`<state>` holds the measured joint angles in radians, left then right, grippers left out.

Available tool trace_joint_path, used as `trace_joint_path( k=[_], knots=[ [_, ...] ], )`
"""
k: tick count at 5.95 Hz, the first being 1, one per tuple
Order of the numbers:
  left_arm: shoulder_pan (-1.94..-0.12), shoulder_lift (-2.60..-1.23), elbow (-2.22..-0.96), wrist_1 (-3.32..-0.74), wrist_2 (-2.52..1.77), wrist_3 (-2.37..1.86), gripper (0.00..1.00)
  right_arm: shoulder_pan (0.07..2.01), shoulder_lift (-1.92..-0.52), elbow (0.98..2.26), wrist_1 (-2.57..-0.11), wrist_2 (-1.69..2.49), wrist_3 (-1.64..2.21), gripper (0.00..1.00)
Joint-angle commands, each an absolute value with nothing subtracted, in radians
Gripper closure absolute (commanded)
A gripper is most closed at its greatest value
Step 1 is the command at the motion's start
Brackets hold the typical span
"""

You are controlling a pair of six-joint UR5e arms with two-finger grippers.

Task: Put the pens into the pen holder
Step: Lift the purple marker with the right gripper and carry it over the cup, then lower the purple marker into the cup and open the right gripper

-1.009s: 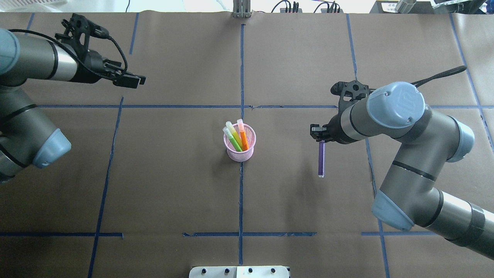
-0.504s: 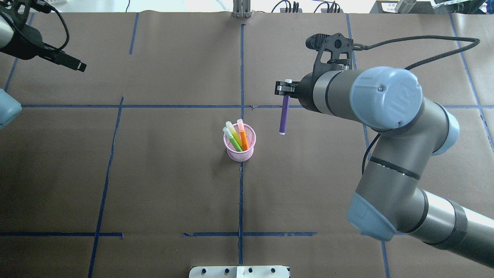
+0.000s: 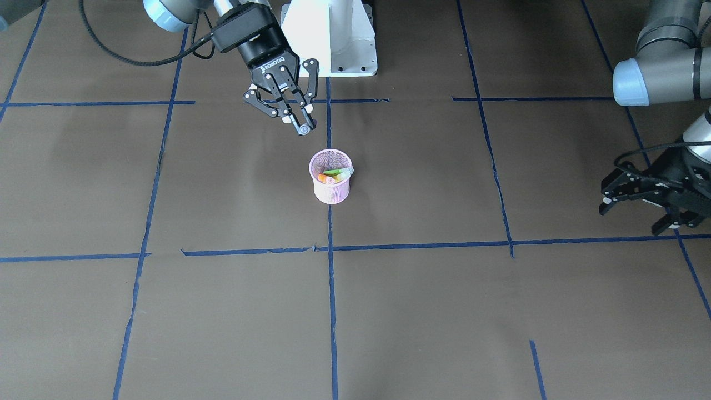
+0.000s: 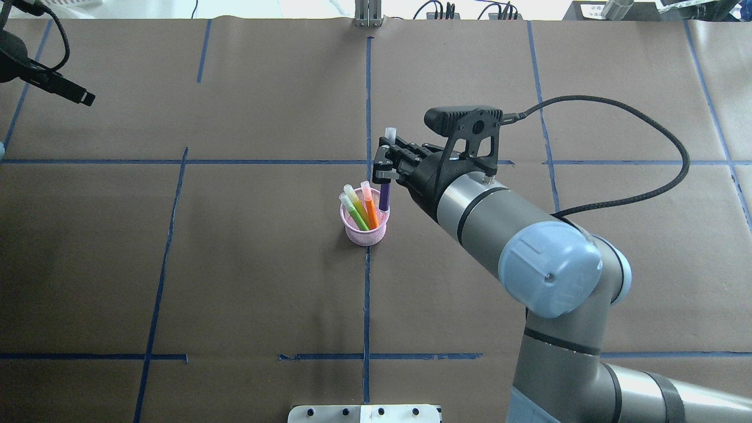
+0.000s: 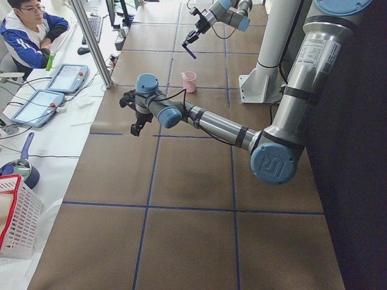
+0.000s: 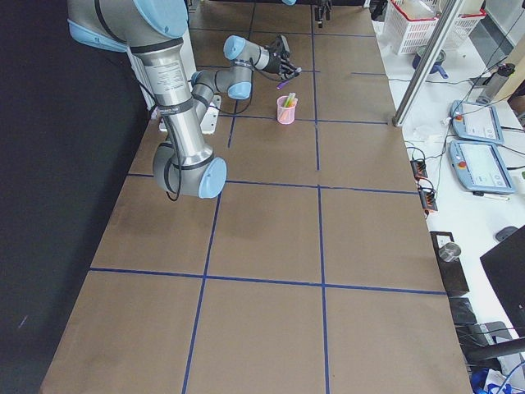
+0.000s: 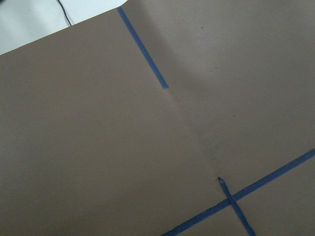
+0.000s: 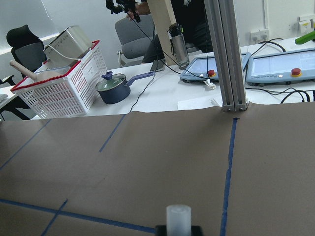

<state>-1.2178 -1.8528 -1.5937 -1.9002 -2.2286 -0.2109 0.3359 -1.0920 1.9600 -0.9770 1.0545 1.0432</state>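
Observation:
The pink mesh pen holder [image 4: 365, 234] stands at the table's middle, also in the front view [image 3: 331, 191]. A green pen [image 4: 357, 214], a paler yellow-green one and an orange pen [image 4: 370, 210] stand in it. My right gripper [image 4: 383, 166] is shut on the purple pen [image 4: 385, 197], held at a slant with its pale cap [image 8: 178, 219] up. Its lower end hangs well above the holder. In the front view this gripper [image 3: 300, 125] is just behind the holder. My left gripper [image 3: 639, 210] is open and empty, far off at the table's left side [image 4: 82, 97].
The white robot base [image 3: 333, 39] stands behind the holder. An aluminium post [image 4: 367, 14] rises at the table's far edge. Beyond that edge are a white basket [image 8: 64, 83], a blue pot [image 8: 114, 88] and tablets. Blue tape lines cross the brown table paper [image 4: 235, 282].
My right gripper lifted the purple pen off the table right of the holder and carried it left towards the holder. My left arm drew back to the far left.

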Motion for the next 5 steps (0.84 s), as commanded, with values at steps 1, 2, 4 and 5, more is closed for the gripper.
trace_joint_path(
  k=[1, 2, 4, 5],
  knots=[
    [-1.262, -1.853, -1.563, -1.764, -2.226, -0.140, 0.00, 0.305, -1.079, 1.874, -0.962, 0.968, 0.953, 1.00],
    [-1.275, -1.853, -1.515, -1.764, -2.224, -0.085, 0.00, 0.305, -1.022, 1.806, -0.962, 0.947, 0.933, 1.00],
    [-1.278, -1.861, -1.450, -1.763, -2.224, 0.001, 0.00, 0.304, -0.967, 1.685, -0.866, 0.911, 0.931, 1.00],
    [-1.278, -1.861, -1.450, -1.764, -2.224, 0.002, 0.00, 0.301, -0.968, 1.634, -0.798, 0.911, 0.931, 1.00]
  ],
)
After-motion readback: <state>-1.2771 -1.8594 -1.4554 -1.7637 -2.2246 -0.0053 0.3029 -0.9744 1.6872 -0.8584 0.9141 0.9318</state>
